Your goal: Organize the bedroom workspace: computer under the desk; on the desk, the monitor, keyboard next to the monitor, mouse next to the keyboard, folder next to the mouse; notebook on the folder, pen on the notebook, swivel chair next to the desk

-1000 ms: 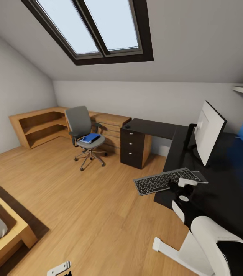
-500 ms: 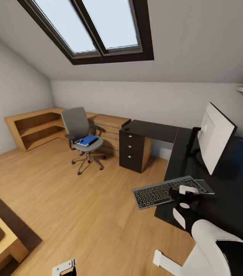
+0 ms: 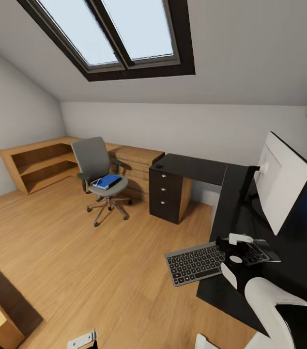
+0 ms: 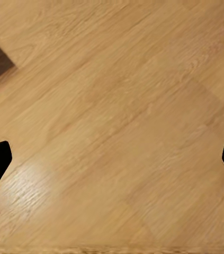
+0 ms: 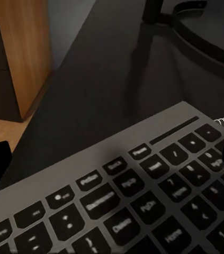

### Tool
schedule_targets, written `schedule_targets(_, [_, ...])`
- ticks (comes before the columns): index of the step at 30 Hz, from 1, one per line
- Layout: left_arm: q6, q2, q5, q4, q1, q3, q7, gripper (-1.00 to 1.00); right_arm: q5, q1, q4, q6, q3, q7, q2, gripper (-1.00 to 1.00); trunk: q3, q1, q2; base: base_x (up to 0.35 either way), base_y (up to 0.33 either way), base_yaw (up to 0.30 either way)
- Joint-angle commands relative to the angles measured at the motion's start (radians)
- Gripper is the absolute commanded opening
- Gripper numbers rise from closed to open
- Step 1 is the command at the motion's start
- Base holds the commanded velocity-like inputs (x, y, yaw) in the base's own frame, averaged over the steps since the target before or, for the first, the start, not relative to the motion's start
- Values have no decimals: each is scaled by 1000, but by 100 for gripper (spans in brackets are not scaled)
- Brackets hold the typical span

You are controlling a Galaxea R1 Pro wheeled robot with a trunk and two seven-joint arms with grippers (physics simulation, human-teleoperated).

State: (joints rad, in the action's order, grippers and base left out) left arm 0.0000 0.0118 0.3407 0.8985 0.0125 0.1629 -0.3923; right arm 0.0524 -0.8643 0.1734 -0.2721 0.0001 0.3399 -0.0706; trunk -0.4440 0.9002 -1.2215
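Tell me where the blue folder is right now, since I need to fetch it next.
In the head view, the folder lies on the seat of the swivel chair, left of the black drawer unit and in front of the low wooden shelving.

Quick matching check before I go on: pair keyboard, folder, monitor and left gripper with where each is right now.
Things:
1. keyboard
2. folder
3. monitor
4. left gripper

Places:
A. on the swivel chair seat
B. over bare wood floor
C. standing on the desk
D. sticking out past the desk edge, under the right gripper

Pairs: 1-D, 2-A, 3-C, 4-B
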Motion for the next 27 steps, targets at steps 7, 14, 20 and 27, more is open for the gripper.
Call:
schedule_targets(7, [-1, 2, 8, -22, 6, 2, -7, 100, 5, -1, -7, -20, 4, 0, 6, 100, -1, 0, -1, 0, 0, 0])
schedule_targets(14, [0, 2, 9, -42, 13, 2, -7, 100, 5, -1, -9, -29, 6, 1, 8, 100, -1, 0, -1, 0, 0, 0])
schedule_targets(20, [0, 2, 9, -42, 14, 2, -7, 100, 4, -1, -9, -29, 6, 0, 8, 100, -1, 0, -1, 0, 0, 0])
schedule_targets(27, [-1, 2, 9, -42, 14, 2, -7, 100, 4, -1, -9, -29, 7, -1, 8, 100, -1, 0, -1, 0, 0, 0])
